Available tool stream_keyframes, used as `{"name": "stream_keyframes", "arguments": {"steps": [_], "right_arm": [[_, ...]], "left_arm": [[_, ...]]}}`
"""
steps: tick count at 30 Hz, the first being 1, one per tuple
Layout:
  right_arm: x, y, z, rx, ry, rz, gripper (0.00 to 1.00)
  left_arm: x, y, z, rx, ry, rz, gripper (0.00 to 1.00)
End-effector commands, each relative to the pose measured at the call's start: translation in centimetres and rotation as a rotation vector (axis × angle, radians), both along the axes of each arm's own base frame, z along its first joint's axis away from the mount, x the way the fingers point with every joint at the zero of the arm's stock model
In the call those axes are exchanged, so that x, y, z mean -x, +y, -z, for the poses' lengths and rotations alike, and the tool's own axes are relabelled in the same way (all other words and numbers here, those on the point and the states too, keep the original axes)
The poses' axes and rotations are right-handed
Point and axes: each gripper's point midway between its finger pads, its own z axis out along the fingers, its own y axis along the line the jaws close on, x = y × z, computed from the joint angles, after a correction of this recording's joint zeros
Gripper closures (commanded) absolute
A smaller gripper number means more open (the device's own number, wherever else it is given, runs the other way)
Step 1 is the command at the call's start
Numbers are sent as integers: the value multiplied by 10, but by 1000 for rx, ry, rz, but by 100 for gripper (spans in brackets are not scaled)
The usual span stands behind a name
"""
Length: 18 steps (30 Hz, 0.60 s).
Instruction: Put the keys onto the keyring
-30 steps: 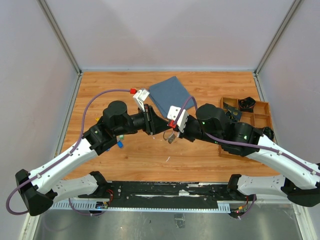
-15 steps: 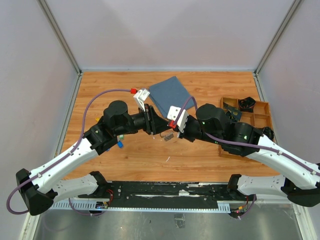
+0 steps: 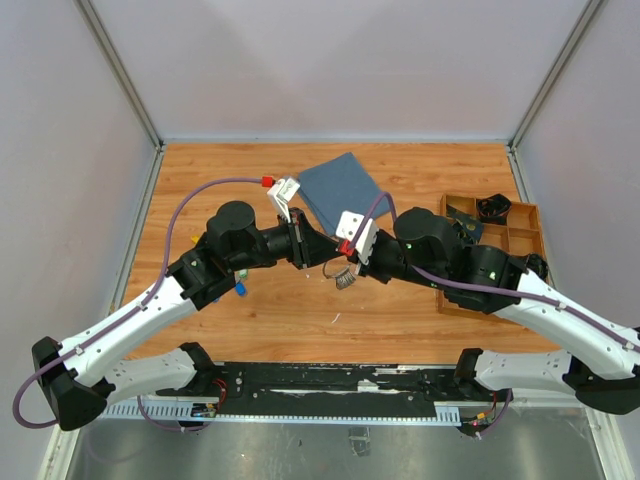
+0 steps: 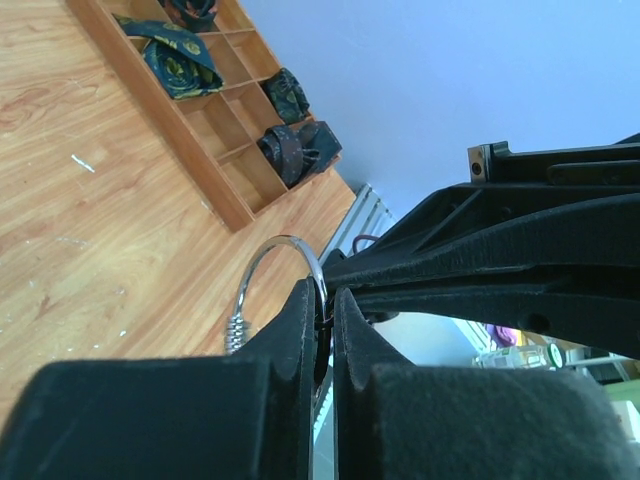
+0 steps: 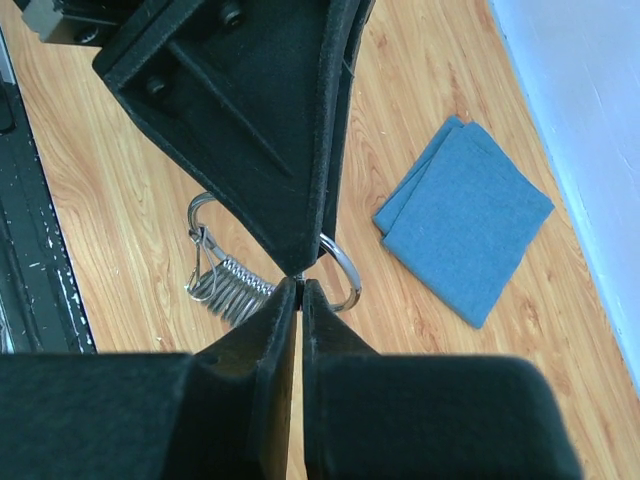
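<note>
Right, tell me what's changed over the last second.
The left gripper loosened, then closed again on the keyring, which turned to show its loop from above. The right gripper stayed shut on it; the blue cloth and the tray did not move.

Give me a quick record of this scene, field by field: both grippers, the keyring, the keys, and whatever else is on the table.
left gripper: shut on the keyring
right gripper: shut on the keyring, tip to tip with the left
keyring: held above the table, metal coil and clip hanging from it
keys: coloured tags on the table beside the left arm; no tag on the ring
blue cloth: folded, lying flat
wooden tray: compartments holding dark items
</note>
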Motion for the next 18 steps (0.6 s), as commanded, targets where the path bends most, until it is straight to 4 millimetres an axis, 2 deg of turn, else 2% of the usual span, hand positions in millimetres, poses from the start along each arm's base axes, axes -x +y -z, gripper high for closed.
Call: {"name": "stream_keyframes", "arguments": {"steps": [1,5,8,13,18], "right_arm": [[3,-1,-22,-84,-45,-17,90],[6,-10,-35,-156,-53,14,67],[8,-22,-51,-252,-61,55,55],[4,-41,-70,-437,-7,198,50],[0,-43,-73,-585,135,322,50]], "left_arm": [[-1,2,-10,20,-33,-22,99],[-2,4,-14,32,-35,-37,100],[-1,6,-17,44,-35,-41,99],[1,10,-27,86,-28,-59,100],[3,15,-44,155,-8,-82,99]]}}
